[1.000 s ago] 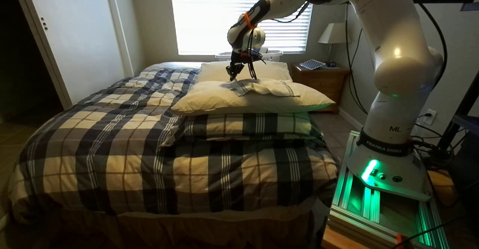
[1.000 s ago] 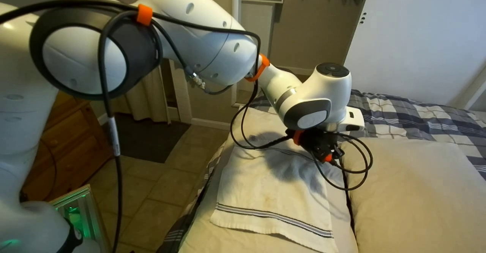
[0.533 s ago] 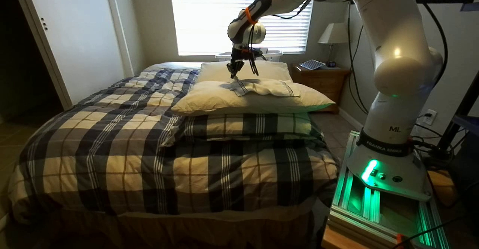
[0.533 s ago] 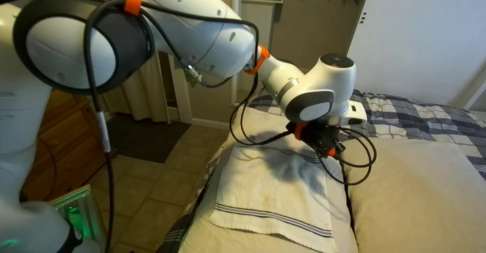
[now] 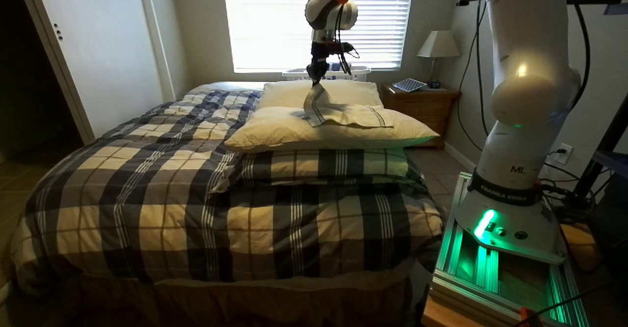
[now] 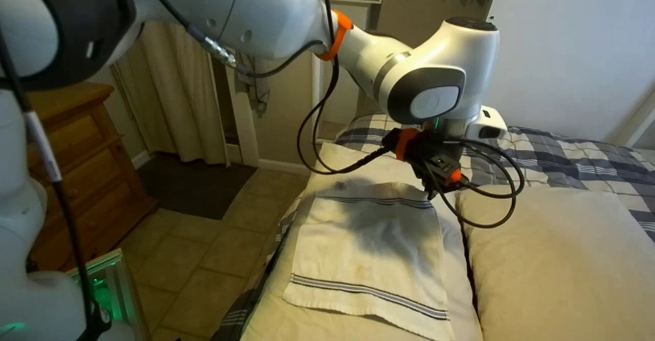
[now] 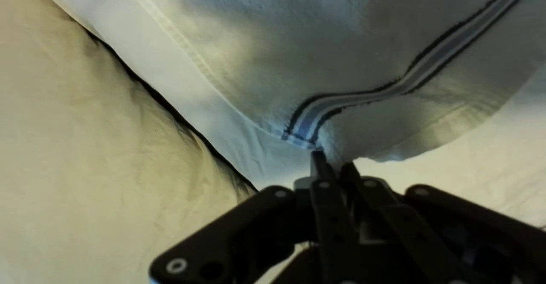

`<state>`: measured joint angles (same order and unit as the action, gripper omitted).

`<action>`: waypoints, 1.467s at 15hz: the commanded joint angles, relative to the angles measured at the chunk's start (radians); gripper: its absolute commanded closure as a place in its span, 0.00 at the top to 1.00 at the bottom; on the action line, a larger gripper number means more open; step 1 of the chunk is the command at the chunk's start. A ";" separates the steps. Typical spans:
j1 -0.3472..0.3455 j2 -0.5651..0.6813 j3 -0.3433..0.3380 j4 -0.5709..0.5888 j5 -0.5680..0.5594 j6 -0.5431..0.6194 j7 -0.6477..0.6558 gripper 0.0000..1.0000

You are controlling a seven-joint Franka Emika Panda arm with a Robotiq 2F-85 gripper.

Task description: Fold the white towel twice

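One towel corner [image 7: 342, 140] sits in the end effector [image 7: 334, 163].

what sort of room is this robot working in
Most likely a bedroom, probably in someone's home. What shows it is the plaid-covered bed, plus a wooden nightstand with a shaded lamp standing on it.
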<state>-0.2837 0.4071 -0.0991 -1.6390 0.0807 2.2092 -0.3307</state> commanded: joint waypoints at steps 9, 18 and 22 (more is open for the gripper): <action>0.036 -0.202 -0.028 -0.232 -0.053 -0.219 0.012 0.05; 0.048 -0.329 -0.057 -0.391 -0.204 -0.282 0.001 0.05; 0.051 -0.374 -0.066 -0.426 -0.201 -0.327 0.017 0.05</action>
<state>-0.2495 0.0956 -0.1516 -2.0131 -0.1061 1.9158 -0.3308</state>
